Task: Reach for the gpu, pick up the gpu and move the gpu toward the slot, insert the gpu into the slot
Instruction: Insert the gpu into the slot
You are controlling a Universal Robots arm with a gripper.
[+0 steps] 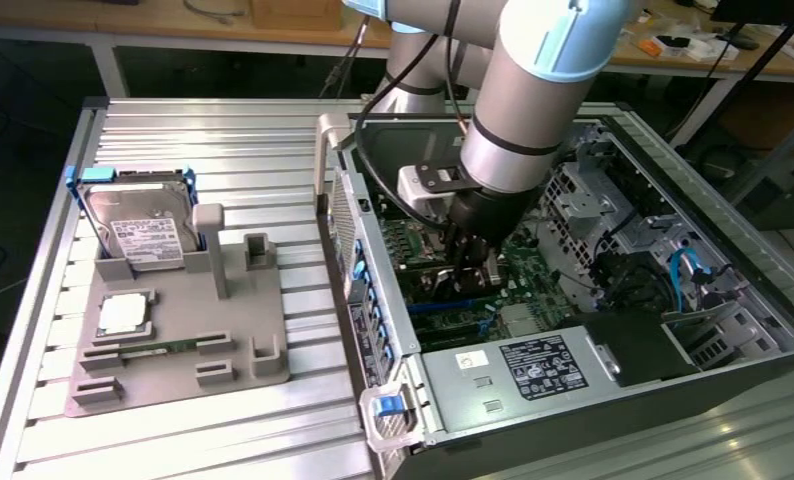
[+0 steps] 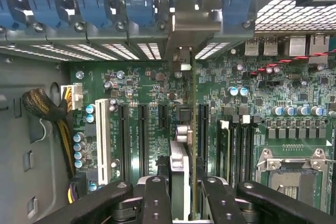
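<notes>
Black two-finger gripper (image 2: 184, 195) partly closed, clamped on the gpu (image 2: 179, 171), a thin dark-green card with a silvery bracket. It stands edge-on over the green motherboard (image 2: 142, 77). Close alongside: black expansion slots (image 2: 142, 140) and black memory strips (image 2: 223, 148). Seating: cannot tell.

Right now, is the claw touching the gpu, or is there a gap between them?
Touching. In the wrist view the fingers of the claw press against both sides of the gpu, held edge-on between them above the motherboard.
</notes>
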